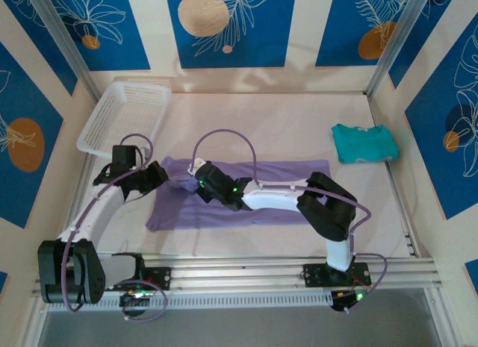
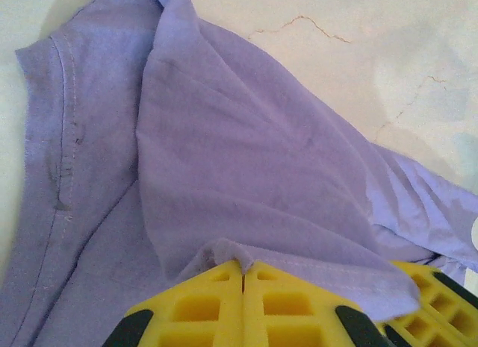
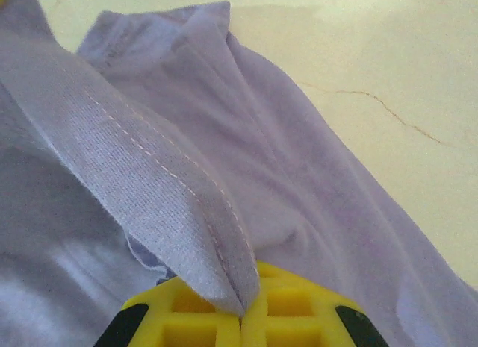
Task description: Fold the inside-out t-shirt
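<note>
The inside-out t-shirt is lavender and lies spread across the middle of the table. My left gripper sits at its left end, shut on a fold of the fabric. My right gripper reaches across to the same left part and is shut on a hemmed edge with visible stitching. Both pairs of yellow fingers are pressed together with cloth pinched at the tips. The lifted fabric drapes over the flat layers below.
A white plastic basket stands at the back left. A folded teal garment lies at the back right. Bare pale tabletop stretches behind the shirt. Side walls close in on both sides.
</note>
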Motion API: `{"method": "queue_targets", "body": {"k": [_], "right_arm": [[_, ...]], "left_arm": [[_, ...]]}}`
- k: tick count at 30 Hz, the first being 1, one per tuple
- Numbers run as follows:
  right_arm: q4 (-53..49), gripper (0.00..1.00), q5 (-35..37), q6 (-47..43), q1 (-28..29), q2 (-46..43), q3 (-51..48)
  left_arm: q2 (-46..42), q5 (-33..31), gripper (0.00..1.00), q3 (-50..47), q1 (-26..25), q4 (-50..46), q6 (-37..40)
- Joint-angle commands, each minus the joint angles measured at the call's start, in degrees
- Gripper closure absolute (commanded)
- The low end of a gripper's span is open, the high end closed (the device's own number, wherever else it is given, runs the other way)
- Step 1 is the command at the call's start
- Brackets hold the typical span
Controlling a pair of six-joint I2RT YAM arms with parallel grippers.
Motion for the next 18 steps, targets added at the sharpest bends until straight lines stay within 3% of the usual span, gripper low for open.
{"method": "queue_targets", "body": {"k": [1,11,14,18], "right_arm": [[-4.67,1.00,-2.99,0.05,-0.69,-2.91,-0.88],[-15.77,0.97,-11.96,0.57,-2.77,-5.90,-0.88],[-18.73,0.93,-13.45,-0.55,-2.81,-5.23,-1.10],[-22.88,0.83,-14.35,-2.90,-3.00,-4.72,-1.32]], "left_arm": [[-1.11,-1.22,1.00,0.00,0.64,0.13,0.50],[-6.79,-0.99,0.98,-7.81,0.31,-0.51,-0.96],[-9.03,1.39,0.91,-11.64,-0.09,0.88,-3.33],[-11.65,1.38,0.66,-14.86,-0.21,0.72,-3.91]]}}
